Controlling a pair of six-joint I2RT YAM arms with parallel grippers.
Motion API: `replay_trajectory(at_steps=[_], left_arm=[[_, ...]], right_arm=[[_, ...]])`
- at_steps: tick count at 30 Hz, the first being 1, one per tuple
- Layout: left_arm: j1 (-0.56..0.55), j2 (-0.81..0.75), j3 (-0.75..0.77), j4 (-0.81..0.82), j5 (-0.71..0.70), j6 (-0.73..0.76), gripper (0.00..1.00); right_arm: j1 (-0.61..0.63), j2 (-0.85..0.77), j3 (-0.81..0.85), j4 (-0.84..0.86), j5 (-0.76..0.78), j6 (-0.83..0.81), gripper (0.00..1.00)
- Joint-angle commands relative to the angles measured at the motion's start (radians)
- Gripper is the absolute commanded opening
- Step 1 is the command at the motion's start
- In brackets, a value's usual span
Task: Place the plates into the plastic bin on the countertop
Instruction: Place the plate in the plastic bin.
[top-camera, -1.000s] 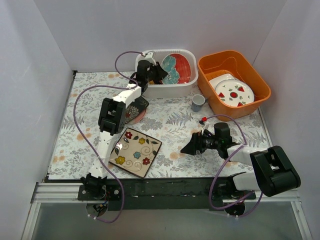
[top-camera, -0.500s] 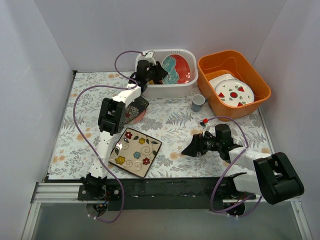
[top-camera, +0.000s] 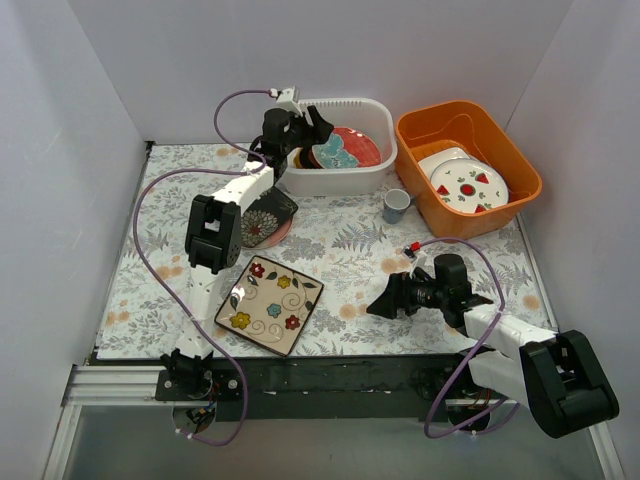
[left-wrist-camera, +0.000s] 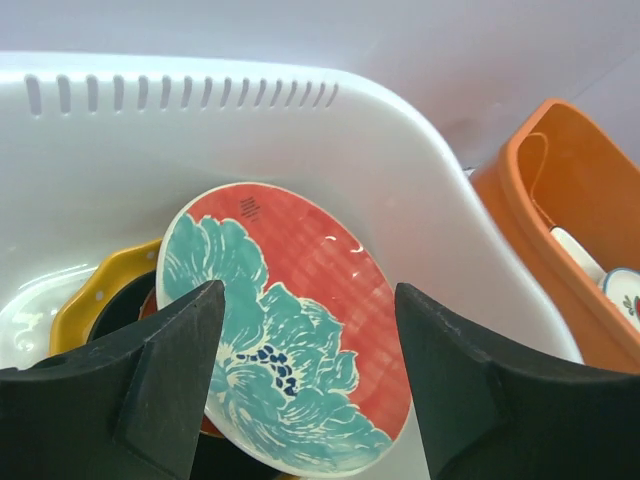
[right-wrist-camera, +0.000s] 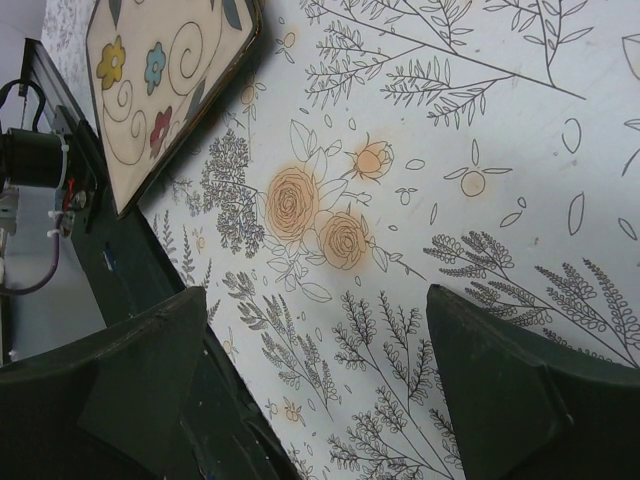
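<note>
The white plastic bin (top-camera: 340, 180) stands at the back of the countertop (top-camera: 350, 245). A red plate with a teal flower (top-camera: 342, 150) lies tilted inside it, resting on a yellow-orange plate (left-wrist-camera: 95, 300) and a dark plate (left-wrist-camera: 125, 312). My left gripper (top-camera: 303, 135) hovers over the bin's left part, open, with the red plate (left-wrist-camera: 300, 300) loose below its fingers. A cream floral square plate (top-camera: 270, 305) lies near the front. A black flowered square plate (top-camera: 268, 218) sits partly under the left arm. My right gripper (top-camera: 380, 300) is open and empty, low over the countertop (right-wrist-camera: 420, 180).
An orange tub (top-camera: 468, 125) holding white fruit-marked plates (top-camera: 463, 182) stands at the back right. A small cup (top-camera: 397, 205) sits between the tub and the bin. The cream square plate (right-wrist-camera: 160, 90) lies left of the right gripper, by the dark front rail (right-wrist-camera: 120, 300).
The left gripper opened and let go of the red teal plate, which dropped from upright to lying in the bin. The right arm slid slightly nearer and rightwards.
</note>
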Motion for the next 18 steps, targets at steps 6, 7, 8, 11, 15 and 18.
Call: replay_trajectory(at_steps=[6,7,8,11,15,18], left_arm=[[-0.002,-0.142,0.013,-0.014,0.004,0.027,0.74],[-0.002,-0.15,0.001,-0.017,0.015,0.027,0.75],[-0.002,-0.161,-0.011,-0.018,0.021,0.028,0.75],[-0.002,-0.22,-0.071,-0.02,0.027,0.033,0.78],[-0.002,-0.305,-0.175,0.015,0.049,-0.001,0.9],[-0.002,-0.354,-0.229,0.025,0.08,-0.047,0.93]], right_arm=[[-0.003,-0.028,-0.014,-0.019,0.015,0.007,0.98],[-0.002,-0.029,-0.014,-0.013,0.013,0.008,0.98],[-0.002,-0.026,-0.012,-0.011,0.011,0.01,0.98],[-0.002,-0.014,-0.005,0.003,-0.004,0.014,0.98],[-0.002,0.011,0.03,-0.011,-0.028,-0.005,0.98],[0.0,0.035,0.067,-0.022,-0.06,-0.024,0.98]])
